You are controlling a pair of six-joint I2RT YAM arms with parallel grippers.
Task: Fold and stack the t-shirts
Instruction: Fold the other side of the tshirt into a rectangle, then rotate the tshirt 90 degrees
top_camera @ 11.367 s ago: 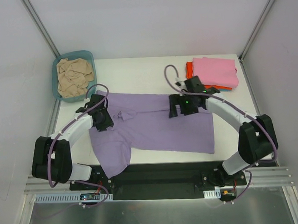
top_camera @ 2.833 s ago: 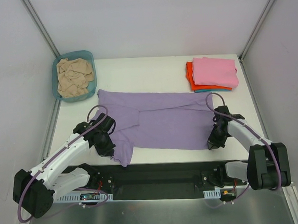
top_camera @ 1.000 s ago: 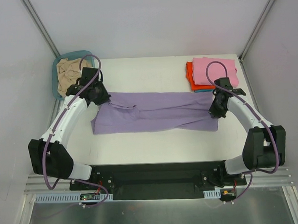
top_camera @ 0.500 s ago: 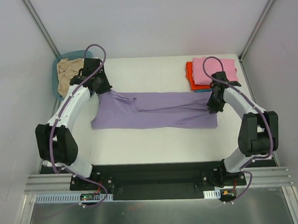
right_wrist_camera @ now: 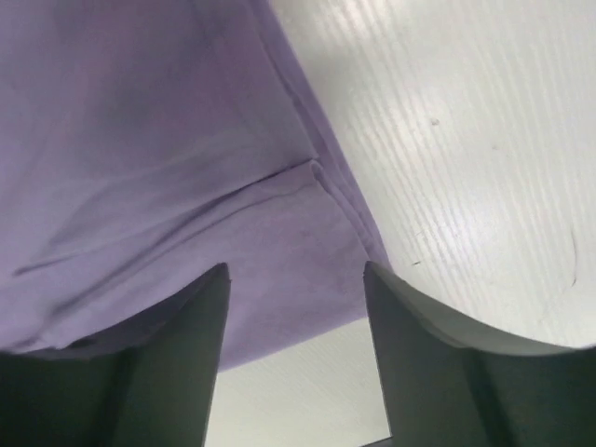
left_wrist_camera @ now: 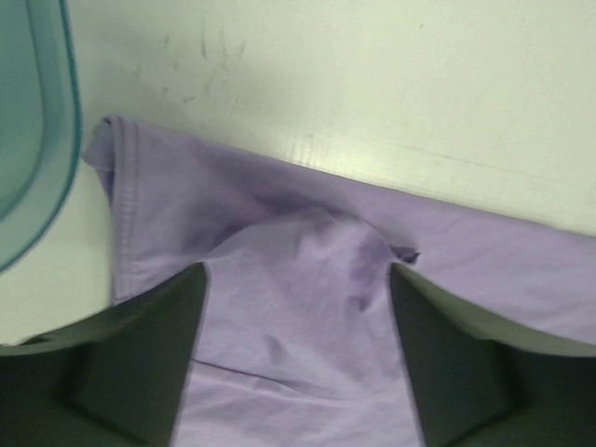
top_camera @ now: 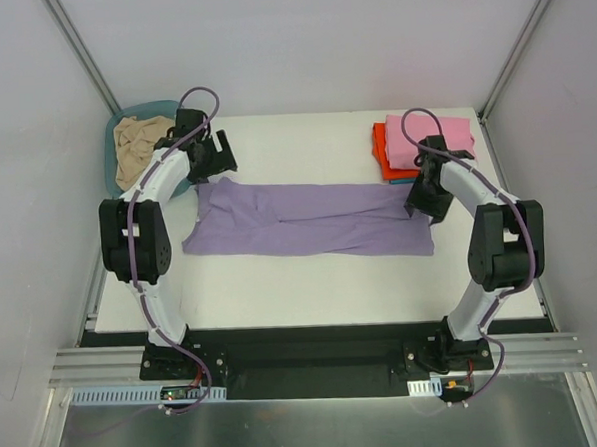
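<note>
- Across the middle of the table (top_camera: 312,283), the lavender t-shirt (top_camera: 308,221) lies flat as a folded band. Its long axis runs left to right, one end toward each arm. I cannot tell which end holds the collar.
- It is light, limp cloth, and I judge it will sag and slide on itself. I'd pinch all layers at the end corners.
- The pink t-shirt (top_camera: 432,139) tops the far-right stack, and the beige t-shirt (top_camera: 140,152) sits crumpled in the basin (top_camera: 144,108).
- My left gripper (left_wrist_camera: 296,279) is spread and empty over the band's far-left corner.
- My right gripper (right_wrist_camera: 293,279) is spread and empty over the right end's edge.
</note>
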